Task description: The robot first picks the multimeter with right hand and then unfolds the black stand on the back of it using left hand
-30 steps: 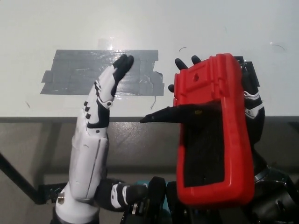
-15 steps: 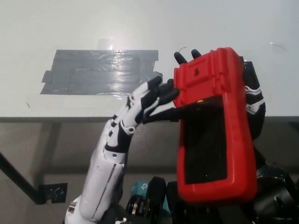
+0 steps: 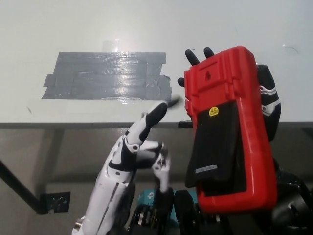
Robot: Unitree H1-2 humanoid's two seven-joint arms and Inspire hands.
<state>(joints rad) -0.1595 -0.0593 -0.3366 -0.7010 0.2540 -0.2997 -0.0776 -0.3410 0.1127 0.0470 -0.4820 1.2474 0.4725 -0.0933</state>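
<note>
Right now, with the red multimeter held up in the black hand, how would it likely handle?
The multimeter looks rigid and chunky, probably hefty. The right hand wraps its sides, so a slip seems unlikely. Its black stand is partly swung out and looks hinged.

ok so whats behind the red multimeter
The black right robot hand holds the red multimeter from behind; its fingertips show past the top edge. Its palm and the table beneath are covered.

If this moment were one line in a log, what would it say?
right robot hand: holds multimeter, back up | stand: partly open | left robot hand: beside it, apart
</note>
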